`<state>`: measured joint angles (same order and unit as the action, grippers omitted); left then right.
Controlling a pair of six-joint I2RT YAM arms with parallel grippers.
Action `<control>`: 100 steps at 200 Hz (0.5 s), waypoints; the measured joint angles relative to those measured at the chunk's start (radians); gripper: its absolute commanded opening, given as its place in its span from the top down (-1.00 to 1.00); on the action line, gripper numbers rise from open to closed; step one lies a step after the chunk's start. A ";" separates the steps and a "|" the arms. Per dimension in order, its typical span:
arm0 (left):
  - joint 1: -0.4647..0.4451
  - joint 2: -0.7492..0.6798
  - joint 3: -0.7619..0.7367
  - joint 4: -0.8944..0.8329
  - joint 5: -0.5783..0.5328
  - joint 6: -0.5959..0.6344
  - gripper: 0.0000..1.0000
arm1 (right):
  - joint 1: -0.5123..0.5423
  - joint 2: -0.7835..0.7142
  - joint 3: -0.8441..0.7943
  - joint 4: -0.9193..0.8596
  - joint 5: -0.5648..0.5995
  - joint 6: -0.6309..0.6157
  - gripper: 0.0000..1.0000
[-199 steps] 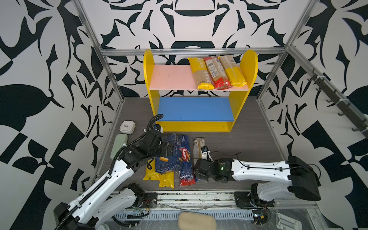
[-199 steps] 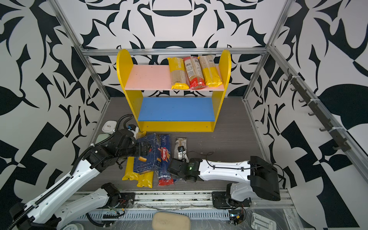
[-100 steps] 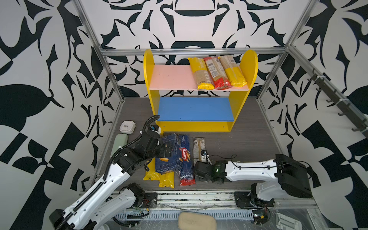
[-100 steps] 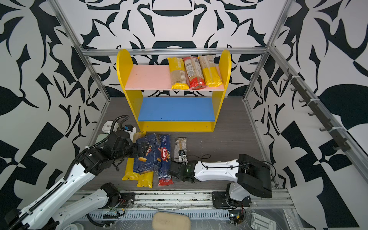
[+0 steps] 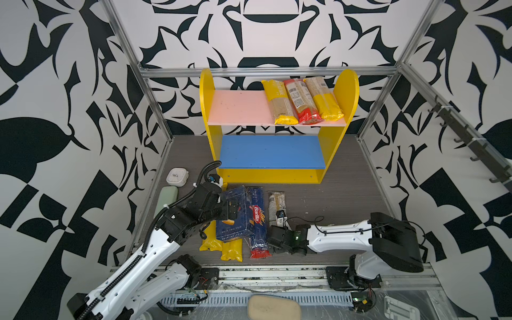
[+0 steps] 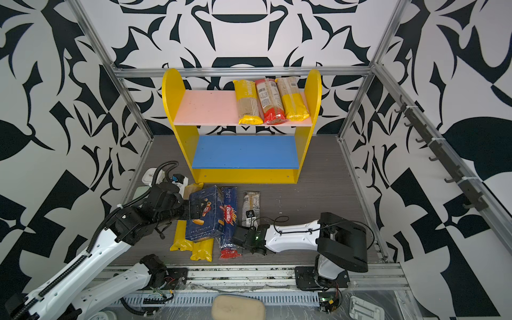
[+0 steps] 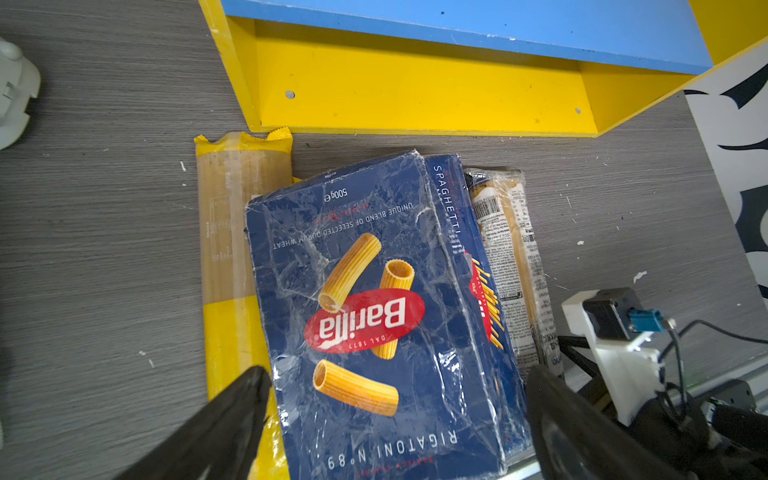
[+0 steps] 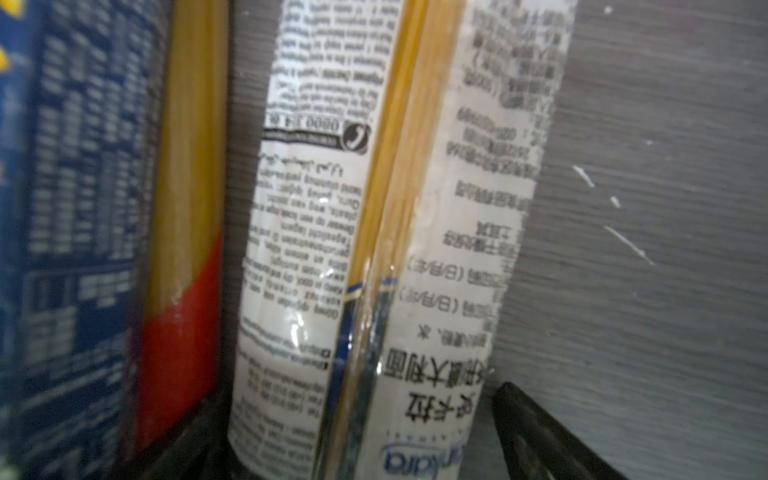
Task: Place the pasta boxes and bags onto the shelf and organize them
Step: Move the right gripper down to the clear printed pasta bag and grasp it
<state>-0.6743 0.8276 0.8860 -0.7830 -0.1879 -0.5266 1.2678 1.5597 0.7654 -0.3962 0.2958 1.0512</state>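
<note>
looking down in both top views, the shelf stands at 12 o'clock on the floor, against the back wall. three bags lie side by side on its pink board, packed toward 3 o'clock and touching one another. the blue board sits below.

at 6 o'clock of the shelf the rigatoni box lies on two yellow bags. the spaghetti box touches it at 3 o'clock, and a red bag pokes out at that box's 6 o'clock end. the label bag lies just beside, further toward 3 o'clock. the left gripper hangs over the rigatoni box, reaching in from 9 o'clock. the right gripper sits low at the label bag's 6 o'clock end, its arm stretching in from 3 o'clock.

in the left wrist view the left gripper's fingers stand wide apart. one is over a yellow bag beside the rigatoni box, the other past the spaghetti box, above the label bag. they clamp nothing. the rigatoni box's wrap is crinkled, and its far end lies near the shelf's yellow base.

in the right wrist view the right gripper's fingers are spread, with the label bag running away between them. they are not closed on it. the red bag lies just beside the label bag, and the spaghetti box lies beyond that, blurred.
</note>
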 measured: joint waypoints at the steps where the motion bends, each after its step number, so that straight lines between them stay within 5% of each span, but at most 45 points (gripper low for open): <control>1: 0.000 0.000 0.000 0.000 0.000 0.000 -0.98 | 0.000 0.000 0.000 0.000 0.000 0.000 -0.94; 27: 0.000 0.000 0.000 0.000 -0.003 0.000 -0.98 | 0.002 0.010 0.000 0.009 0.014 0.004 -0.74; 62: 0.000 0.000 0.000 0.000 -0.010 0.000 -0.99 | 0.004 0.019 -0.009 0.044 0.038 0.023 -0.05; 82: 0.000 0.000 0.000 0.000 -0.014 0.000 -0.99 | 0.003 0.018 -0.022 0.083 0.043 0.046 0.18; 100: 0.000 0.000 0.000 0.000 -0.021 0.000 -0.98 | 0.002 0.004 -0.033 0.122 0.038 0.052 0.67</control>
<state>-0.6743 0.8280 0.8860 -0.7830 -0.2085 -0.5270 1.2694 1.5639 0.7326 -0.2741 0.3340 1.1030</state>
